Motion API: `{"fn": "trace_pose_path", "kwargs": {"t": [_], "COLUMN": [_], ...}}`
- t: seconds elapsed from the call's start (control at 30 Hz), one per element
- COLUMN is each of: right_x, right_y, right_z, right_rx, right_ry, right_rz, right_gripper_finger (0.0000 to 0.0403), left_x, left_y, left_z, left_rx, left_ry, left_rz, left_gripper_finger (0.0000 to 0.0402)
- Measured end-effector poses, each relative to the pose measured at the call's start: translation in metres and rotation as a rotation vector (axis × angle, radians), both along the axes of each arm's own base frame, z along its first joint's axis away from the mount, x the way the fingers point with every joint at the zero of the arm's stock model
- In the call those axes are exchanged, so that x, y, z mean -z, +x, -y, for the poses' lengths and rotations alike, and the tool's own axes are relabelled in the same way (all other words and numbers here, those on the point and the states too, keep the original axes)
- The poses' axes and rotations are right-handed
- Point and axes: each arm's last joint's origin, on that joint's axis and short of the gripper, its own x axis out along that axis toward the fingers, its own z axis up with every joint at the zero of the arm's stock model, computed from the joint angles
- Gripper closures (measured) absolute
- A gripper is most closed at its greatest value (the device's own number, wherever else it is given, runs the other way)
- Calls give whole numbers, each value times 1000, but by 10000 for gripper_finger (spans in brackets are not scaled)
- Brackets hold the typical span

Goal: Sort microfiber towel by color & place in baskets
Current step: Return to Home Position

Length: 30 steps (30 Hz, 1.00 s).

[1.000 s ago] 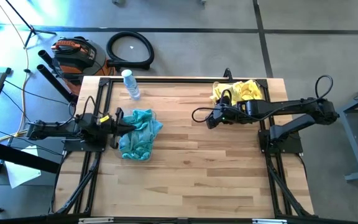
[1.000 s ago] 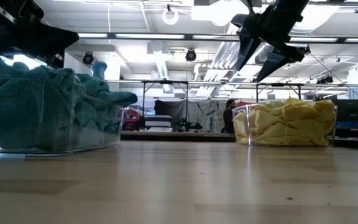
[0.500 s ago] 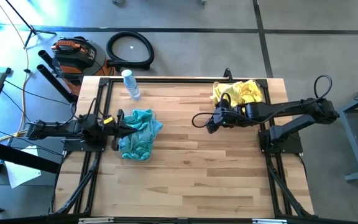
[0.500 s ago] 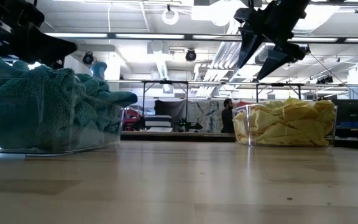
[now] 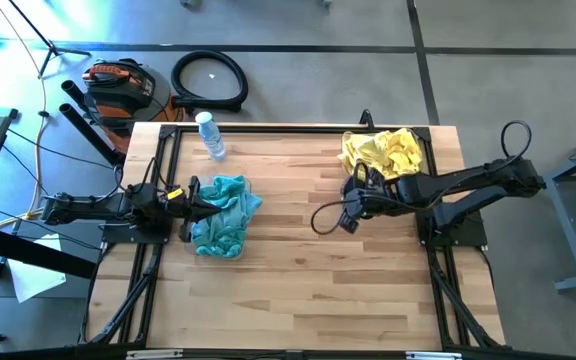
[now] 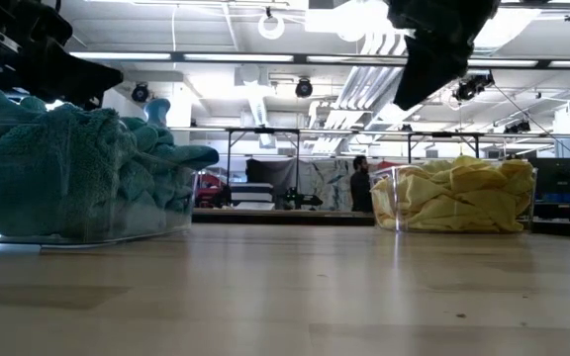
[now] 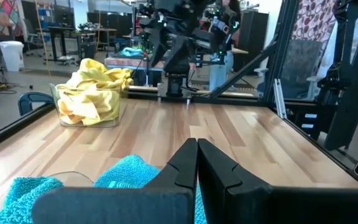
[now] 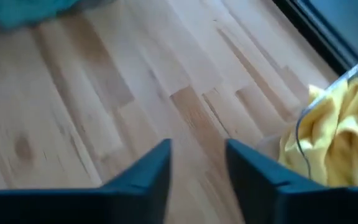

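right fingers (image 8: 138,183) parted above the wooden table (image 8: 104,106), workshop (image 6: 295,148) beyond

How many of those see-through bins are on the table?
2. The left bin, heaped with teal cloths, stands near the table's left edge. The right bin, full of yellow cloths, stands at its far right corner. No third shows anywhere.

Clear water bottle (image 5: 210,136), coiled black hose (image 5: 179,77), wooden table (image 5: 308,280)
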Motion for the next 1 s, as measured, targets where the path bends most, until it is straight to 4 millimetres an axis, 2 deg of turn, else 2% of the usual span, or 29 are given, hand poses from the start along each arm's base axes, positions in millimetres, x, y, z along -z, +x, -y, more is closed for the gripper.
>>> {"fn": "trace_pose_path", "kwargs": {"t": [0.13, 0.2, 0.37, 0.53, 0.7, 0.83, 1.0], "right_x": [0, 0, 28, 49, 63, 78, 91], "right_y": [-3, -8, -36, -69, -96, -112, -124], "right_z": [-10, -14, -12, -4, 4, 9, 11], "right_rx": [-183, -257, -341, -443, -550, -599, -578], "right_ry": [-59, -59, -33, 1, -46, -70, -90], "right_rz": [-74, -71, 72, 296, 523, 649, 812], "right_gripper_finger": [366, 391, 374, 399, 400, 401, 402], "left_x": [0, 0, 0, 0, 0, 0, 0], "left_y": [0, 0, 0, 0, 0, 0, 0], "left_z": [0, 0, 0, 0, 0, 0, 0], "left_rx": [0, 0, 0, 0, 0, 0, 0], "left_ry": [0, 0, 0, 0, 0, 0, 0], "left_rz": [0, 0, 1, 1, 1, 1, 1], "left_gripper_finger": [401, 401, 401, 401, 401, 401, 401]}}
